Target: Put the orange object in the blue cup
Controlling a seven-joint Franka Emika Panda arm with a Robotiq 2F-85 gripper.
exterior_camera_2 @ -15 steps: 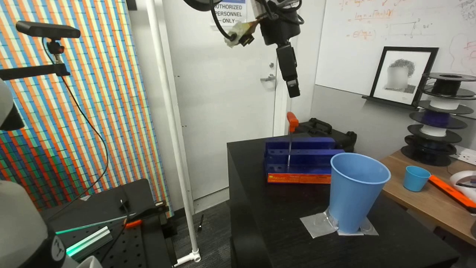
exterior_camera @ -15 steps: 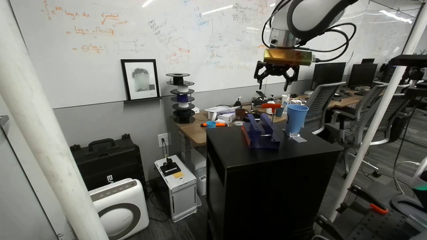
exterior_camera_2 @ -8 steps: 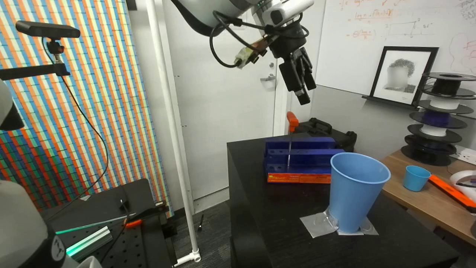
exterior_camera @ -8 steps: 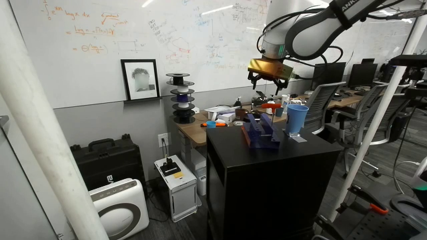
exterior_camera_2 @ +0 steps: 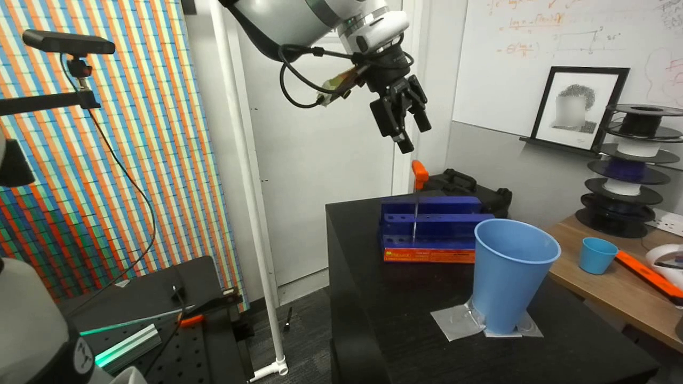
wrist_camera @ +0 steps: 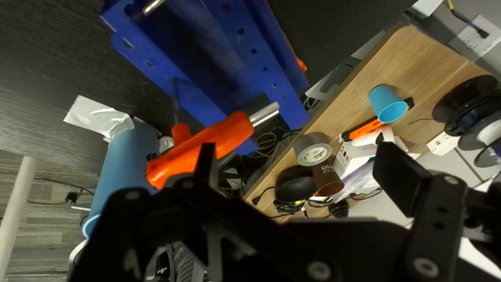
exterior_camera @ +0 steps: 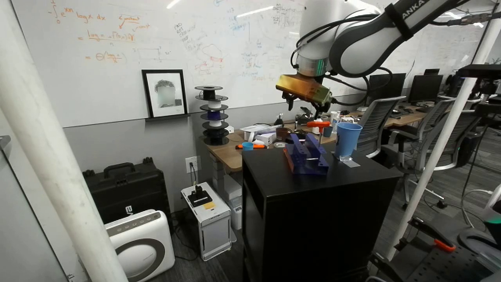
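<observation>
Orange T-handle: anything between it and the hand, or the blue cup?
Nothing visible lies between the hand and the orange T-handle. But it stands in the blue rack, and the wall of the blue cup blocks a low path; lifting first should clear both.

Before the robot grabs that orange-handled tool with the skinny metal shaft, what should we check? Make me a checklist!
1. Black two-fingered gripper open: ok, holding nothing.
2. Orange-handled tool with its skinny metal shaft in the blue stepped rack: ok, standing up.
3. Tool centred between the fingers: not ok; in the wrist view it crosses behind one finger.
4. Gripper low enough to grab: not ok; in both exterior views the fingers look above the tool.
5. Tall light-blue cup ready: ok, mouth up, its base stuck with shiny grey tape to the black cabinet.
6. Cup empty inside: cannot tell; its bottom is hidden.
</observation>
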